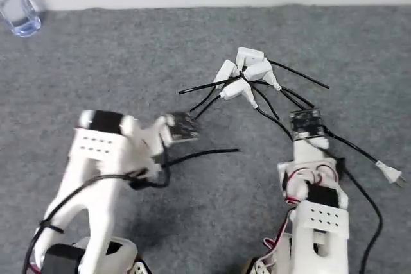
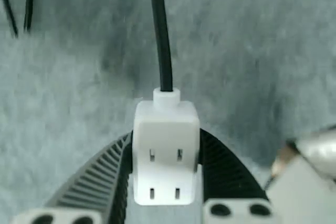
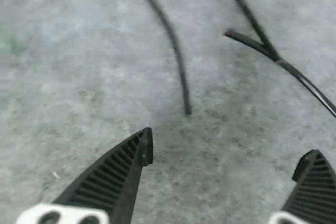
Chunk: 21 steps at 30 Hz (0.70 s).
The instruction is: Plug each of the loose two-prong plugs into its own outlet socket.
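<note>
Now left claw (image 2: 166, 139) clamps socket (image 2: 165, 166); right claw (image 3: 229, 148) spread.

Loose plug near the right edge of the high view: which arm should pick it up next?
Probably right. The right gripper is open and empty, and that arm sits nearer the loose plug. The left gripper is shut on a white socket.
</note>
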Each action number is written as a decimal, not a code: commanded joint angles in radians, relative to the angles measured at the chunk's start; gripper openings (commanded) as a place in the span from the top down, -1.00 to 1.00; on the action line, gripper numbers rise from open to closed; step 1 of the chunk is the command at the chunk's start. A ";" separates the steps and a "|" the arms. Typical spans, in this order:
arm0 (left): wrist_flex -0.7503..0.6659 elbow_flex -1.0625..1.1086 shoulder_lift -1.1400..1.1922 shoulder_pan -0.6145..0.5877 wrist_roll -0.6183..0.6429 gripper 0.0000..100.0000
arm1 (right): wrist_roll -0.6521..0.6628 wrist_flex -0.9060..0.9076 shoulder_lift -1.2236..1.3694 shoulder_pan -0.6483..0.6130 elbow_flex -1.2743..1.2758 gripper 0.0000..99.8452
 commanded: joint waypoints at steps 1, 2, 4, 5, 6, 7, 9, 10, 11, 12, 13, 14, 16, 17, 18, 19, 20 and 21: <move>-0.143 0.047 -0.029 0.109 0.081 0.98 | -0.017 -0.019 -0.019 0.041 -0.064 0.19; -0.172 0.061 -0.029 0.133 0.097 0.98 | -0.015 -0.019 -0.019 0.041 -0.064 0.19; -0.222 0.087 -0.029 0.181 0.140 0.98 | -0.015 -0.019 -0.019 0.041 -0.064 0.19; -0.249 0.099 -0.029 0.203 0.160 0.98 | -0.015 -0.019 -0.019 0.041 -0.064 0.19; -0.276 0.116 -0.029 0.224 0.176 0.98 | -0.014 -0.019 -0.019 0.039 -0.064 0.19; -0.310 0.133 -0.029 0.241 0.193 0.98 | -0.014 -0.019 -0.019 0.038 -0.064 0.19; -0.385 0.171 -0.029 0.265 0.221 0.98 | -0.014 -0.021 -0.019 0.038 -0.063 0.19; -0.419 0.189 -0.029 0.276 0.232 0.98 | -0.014 -0.031 -0.019 0.038 -0.058 0.19; -0.448 0.206 -0.029 0.284 0.236 0.98 | -0.014 -0.038 -0.019 0.038 -0.057 0.19; -0.471 0.219 -0.029 0.288 0.236 0.98 | -0.014 -0.042 -0.019 0.038 -0.057 0.19; -0.486 0.228 -0.029 0.296 0.236 0.98 | -0.014 -0.042 -0.019 0.038 -0.057 0.19; -0.494 0.234 -0.029 0.302 0.236 0.98 | -0.014 -0.044 -0.019 0.038 -0.057 0.19; -0.497 0.236 -0.029 0.321 0.236 0.98 | -0.014 -0.045 -0.019 0.038 -0.057 0.19; -0.496 0.237 -0.029 0.331 0.236 0.98 | -0.014 -0.045 -0.019 0.038 -0.057 0.19; -0.496 0.237 -0.029 0.341 0.235 0.98 | -0.014 -0.045 -0.019 0.041 -0.057 0.19; -0.497 0.237 -0.029 0.351 0.235 0.98 | -0.014 -0.045 -0.019 0.044 -0.057 0.19; -0.499 0.237 -0.028 0.361 0.235 0.98 | -0.014 -0.047 -0.019 0.044 -0.057 0.19; -0.499 0.237 -0.028 0.374 0.235 0.98 | -0.014 -0.047 -0.019 0.044 -0.057 0.19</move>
